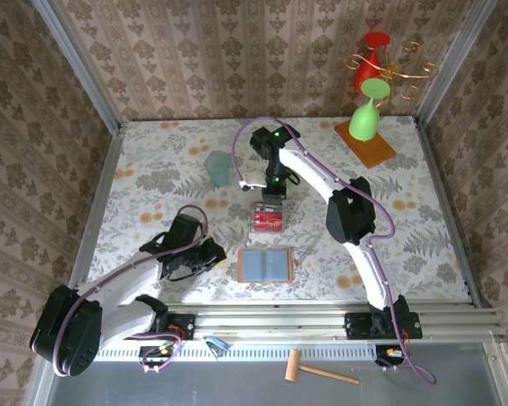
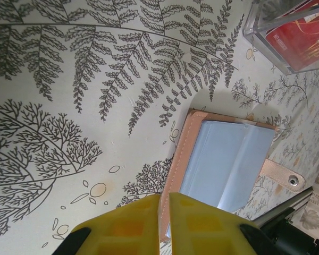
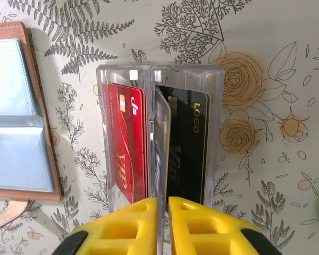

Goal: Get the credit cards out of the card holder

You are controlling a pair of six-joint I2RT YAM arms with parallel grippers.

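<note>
At the left, the left claw (image 2: 165, 203) lies low over the bench (image 1: 152, 190), its yellow fingers drawn almost together. The tan edge of the card holder (image 1: 264, 266) seems to run into the narrow slot between them, but the claw is just clear of the wallet and is not holding it. The card holder lies spread open near the front of the bench, just right of that claw. Its grey-blue pockets face up and its snap strap is loose, and no card is visible in any pocket that can be seen. Just beyond it stands a clear tray (image 3: 215, 106), close to the wallet but apart from it, and the credit cards (image 3: 128, 143) are in there. A red card lies on the left side, a black card (image 3: 189, 151) on the right, and a grey card (image 3: 160, 141) stands on edge along the middle. The right claw (image 3: 163, 206) hangs straight over the tray. Its jaws are nearly shut, with the grey card's edge in the slit between them, but I cannot tell whether they are gripping it or have let go. I judge the task close to finished: the wallet seems emptied, and what remains is leaving that grey card in the tray and checking that no pocket hides another.
</note>
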